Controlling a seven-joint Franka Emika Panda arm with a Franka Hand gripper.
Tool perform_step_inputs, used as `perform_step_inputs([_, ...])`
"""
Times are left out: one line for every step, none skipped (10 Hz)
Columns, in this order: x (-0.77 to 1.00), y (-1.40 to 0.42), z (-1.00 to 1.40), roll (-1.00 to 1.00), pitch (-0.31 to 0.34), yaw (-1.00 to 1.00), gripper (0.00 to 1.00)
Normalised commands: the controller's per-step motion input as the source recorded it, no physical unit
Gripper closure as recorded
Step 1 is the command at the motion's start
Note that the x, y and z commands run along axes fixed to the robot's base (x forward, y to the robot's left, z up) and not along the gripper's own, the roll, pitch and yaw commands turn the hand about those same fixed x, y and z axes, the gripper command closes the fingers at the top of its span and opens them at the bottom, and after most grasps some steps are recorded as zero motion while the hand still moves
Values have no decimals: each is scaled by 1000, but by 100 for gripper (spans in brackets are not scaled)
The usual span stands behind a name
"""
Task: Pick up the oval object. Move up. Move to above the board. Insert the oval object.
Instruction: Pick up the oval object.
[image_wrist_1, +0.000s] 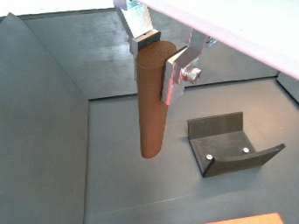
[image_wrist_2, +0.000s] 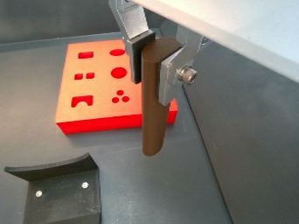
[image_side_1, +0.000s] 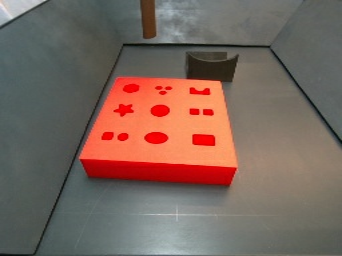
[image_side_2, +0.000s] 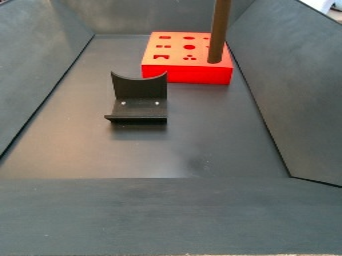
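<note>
The claw (image_wrist_1: 160, 54) grips the peg (image_wrist_1: 152, 105) by its top end in both wrist views; the peg hangs upright, clear of the floor. The red board (image_wrist_2: 103, 87) lies flat below, the fixture (image_side_2: 135, 97) near it.

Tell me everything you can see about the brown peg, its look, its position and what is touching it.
The oval object is a slim, long brown peg with a matte, smooth surface and a rounded lower end. It hangs upright in the air, touching neither the floor nor the board. The gripper is shut on its upper part, the flat silver fingers pressing it from two sides. Both side views show only its lower length, above the floor beside the fixture. No damage is visible.
</note>
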Motion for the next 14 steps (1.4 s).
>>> perform_step_inputs([-111, 0, -57, 0, -23, -6, 100])
perform_step_inputs([-83, 0, -51, 0, -14, -14, 100])
perform_step_inputs([-86, 0, -40, 0, -9, -14, 100])
perform_step_inputs([-54, 0, -23, 0, -1, -11, 100])
perform_step_inputs([-57, 0, -23, 0, -1, -6, 100])
perform_step_inputs([-31, 0, -26, 0, 0, 0, 100])
perform_step_inputs([-29, 0, -29, 0, 0, 0, 100])
perform_step_inputs([-29, 0, -43, 0, -3, 0, 100])
perform_step_inputs([0, 0, -29, 0, 0, 0, 100])
perform_step_inputs([0, 0, -3, 29, 0, 0, 100])
perform_step_inputs([149, -263, 0, 103, 43, -614, 100])
perform_step_inputs([-31, -386, 11, 119, 124, -720, 100])
perform_step_inputs([-26, -386, 14, 116, 129, -726, 100])
perform_step_inputs([-14, -394, 106, 106, 130, -723, 100])
